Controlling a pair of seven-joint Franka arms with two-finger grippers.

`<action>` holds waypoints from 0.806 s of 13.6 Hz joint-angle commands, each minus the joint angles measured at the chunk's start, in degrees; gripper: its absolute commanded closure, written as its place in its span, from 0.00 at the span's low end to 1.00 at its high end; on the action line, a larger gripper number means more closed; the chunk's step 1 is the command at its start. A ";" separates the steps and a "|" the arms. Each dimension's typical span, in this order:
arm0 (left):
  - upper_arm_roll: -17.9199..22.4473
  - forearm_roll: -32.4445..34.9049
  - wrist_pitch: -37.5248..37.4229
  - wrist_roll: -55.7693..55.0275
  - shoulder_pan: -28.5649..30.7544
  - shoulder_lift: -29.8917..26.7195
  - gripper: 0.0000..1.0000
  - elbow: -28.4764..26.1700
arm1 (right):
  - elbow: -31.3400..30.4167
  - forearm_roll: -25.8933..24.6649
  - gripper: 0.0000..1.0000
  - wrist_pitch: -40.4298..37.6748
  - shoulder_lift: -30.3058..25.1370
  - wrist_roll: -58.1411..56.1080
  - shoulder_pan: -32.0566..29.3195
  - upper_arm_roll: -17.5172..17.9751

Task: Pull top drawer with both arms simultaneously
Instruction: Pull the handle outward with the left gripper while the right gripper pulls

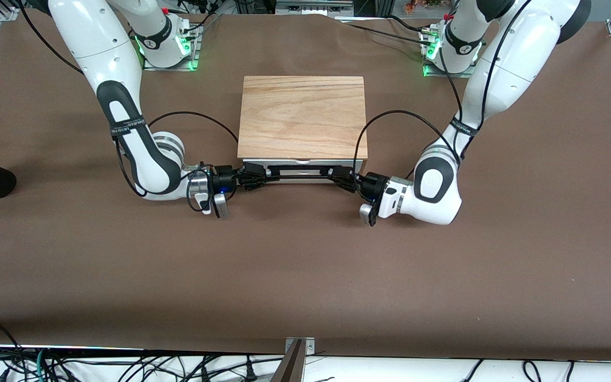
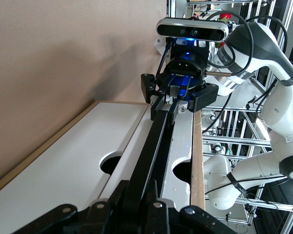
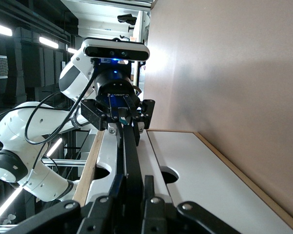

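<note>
The cabinet's wooden top slab (image 1: 302, 116) hides nearly all of the top drawer (image 1: 301, 165) beneath it; only a thin strip of white front shows between the two grippers. The tray inside cannot be seen. The long black fingers of the left gripper (image 1: 343, 178) and right gripper (image 1: 252, 175) reach across the drawer front. In each wrist view the arm's own gripper is cut off by the picture's lower edge, its long fingers reaching up to the other gripper. Both arms' shoulders run out past the front view's top edge.
</note>
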 commanded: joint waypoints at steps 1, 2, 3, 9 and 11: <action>1.16 -0.85 -0.18 -2.12 0.64 2.07 0.78 4.53 | 0.04 0.77 0.79 0.94 -0.10 -0.31 0.01 0.19; 1.16 -0.85 -0.18 -2.22 0.55 2.60 0.78 5.50 | 0.57 0.78 0.79 1.12 0.25 0.22 0.01 0.19; 1.34 -0.85 -0.18 -2.22 0.63 3.39 0.78 6.46 | 1.27 0.78 0.79 1.03 0.95 0.48 -0.07 0.19; 2.04 -0.76 2.46 -2.30 0.11 5.06 0.78 8.50 | 10.23 0.69 0.89 1.56 5.26 4.70 -0.60 0.01; 1.95 -0.76 2.81 -2.83 0.02 5.50 0.78 9.37 | 11.73 0.60 0.94 1.74 6.05 4.79 -0.60 0.01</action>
